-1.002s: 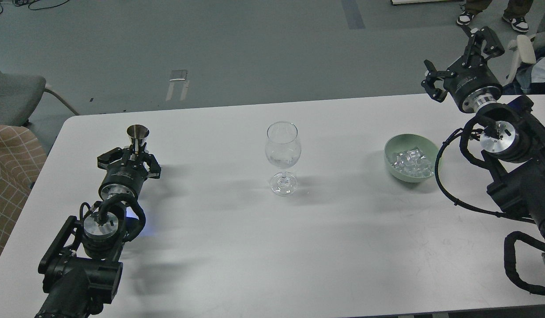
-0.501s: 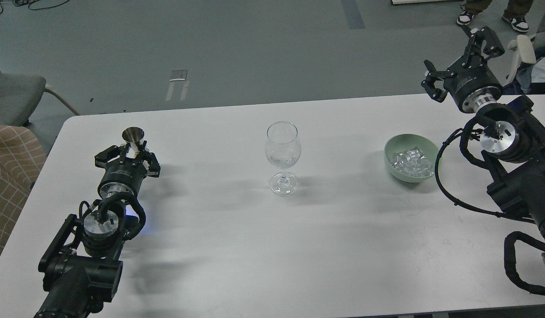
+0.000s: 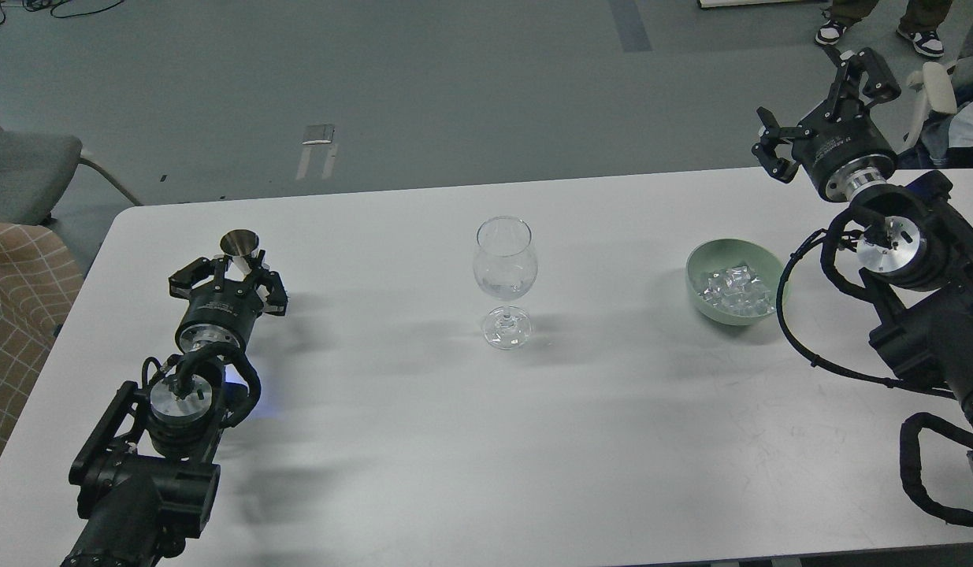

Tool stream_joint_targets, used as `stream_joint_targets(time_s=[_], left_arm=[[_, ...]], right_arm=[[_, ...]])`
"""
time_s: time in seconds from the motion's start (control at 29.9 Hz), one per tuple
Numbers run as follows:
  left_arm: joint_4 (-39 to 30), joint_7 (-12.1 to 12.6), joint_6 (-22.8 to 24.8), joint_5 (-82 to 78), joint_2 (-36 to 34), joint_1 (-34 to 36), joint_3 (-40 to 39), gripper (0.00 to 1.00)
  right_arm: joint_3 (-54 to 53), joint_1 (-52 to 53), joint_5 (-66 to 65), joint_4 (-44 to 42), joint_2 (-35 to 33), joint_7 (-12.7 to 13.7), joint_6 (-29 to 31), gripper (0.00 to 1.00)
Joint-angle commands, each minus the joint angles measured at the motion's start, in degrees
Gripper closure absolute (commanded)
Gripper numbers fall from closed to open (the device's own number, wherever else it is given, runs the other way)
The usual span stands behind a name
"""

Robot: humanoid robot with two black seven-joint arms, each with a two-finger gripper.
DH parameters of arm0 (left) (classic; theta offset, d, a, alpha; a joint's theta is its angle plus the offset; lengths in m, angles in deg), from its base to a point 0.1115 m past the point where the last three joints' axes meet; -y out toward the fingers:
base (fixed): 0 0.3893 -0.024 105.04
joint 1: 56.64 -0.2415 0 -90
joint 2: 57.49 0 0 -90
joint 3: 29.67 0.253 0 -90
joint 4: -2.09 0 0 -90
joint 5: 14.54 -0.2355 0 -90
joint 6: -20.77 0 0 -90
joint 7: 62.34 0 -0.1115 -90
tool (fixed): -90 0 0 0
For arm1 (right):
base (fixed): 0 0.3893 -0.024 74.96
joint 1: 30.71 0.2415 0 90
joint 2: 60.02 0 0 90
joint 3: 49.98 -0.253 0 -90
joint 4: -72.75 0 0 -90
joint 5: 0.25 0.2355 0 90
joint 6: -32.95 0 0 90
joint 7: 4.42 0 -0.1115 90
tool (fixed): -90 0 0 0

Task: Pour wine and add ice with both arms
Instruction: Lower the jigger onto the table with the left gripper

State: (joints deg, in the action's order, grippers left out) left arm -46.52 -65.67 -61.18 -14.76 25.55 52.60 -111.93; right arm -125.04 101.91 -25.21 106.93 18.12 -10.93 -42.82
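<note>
The white surface (image 3: 423,441) carries everything, with the two arms coming in from its near corners. The left arm (image 3: 147,465) lies low along the left side so that its tool (image 3: 239,268) reaches the small metal cup (image 3: 240,244) standing near the far left edge; the fingers sit on either side of the cup's base, but from this angle I cannot tell whether they are clenched on it or only bracketing it. The right arm (image 3: 919,315) is raised at the far right edge, its tool (image 3: 817,102) spread wide and holding nothing, well above and behind the bowl (image 3: 695,276), likely waiting its turn. The bowl, pale green, sits right of centre, within that arm's reach. The glass (image 3: 505,276) stands upright at the middle, between the two arms, so either can serve it; it looks empty. The ice (image 3: 737,288) is heaped inside the bowl, none yet in the glass.
</note>
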Motion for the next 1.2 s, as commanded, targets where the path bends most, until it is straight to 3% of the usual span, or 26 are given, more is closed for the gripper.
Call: stream_joint_targets(time_s=[0.0,0.84,0.9,1.17], left_arm=[[0.00,-0.02,0.03,-0.04,-0.08,0.01,0.00,0.60],[0.00,-1.16,-0.41,0.05,0.19,0.36,0.00,0.52],[0.00,-1.16,-0.41,0.05,0.19,0.36,0.00,0.46],[0.00,-1.16,-0.32,0.05,0.19,0.36,0.00,0.42]], right_arm=[[0.00,0.00,0.00,0.00,0.00,0.00,-0.08,0.00],[-0.09,-0.35,0.00,0.09,-0.26,0.00,0.01,0.00],[-0.09,-0.35,0.00,0.09,-0.26,0.00,0.01,0.00],[-0.09,-0.35,0.00,0.09,-0.26,0.00,0.01,0.00]])
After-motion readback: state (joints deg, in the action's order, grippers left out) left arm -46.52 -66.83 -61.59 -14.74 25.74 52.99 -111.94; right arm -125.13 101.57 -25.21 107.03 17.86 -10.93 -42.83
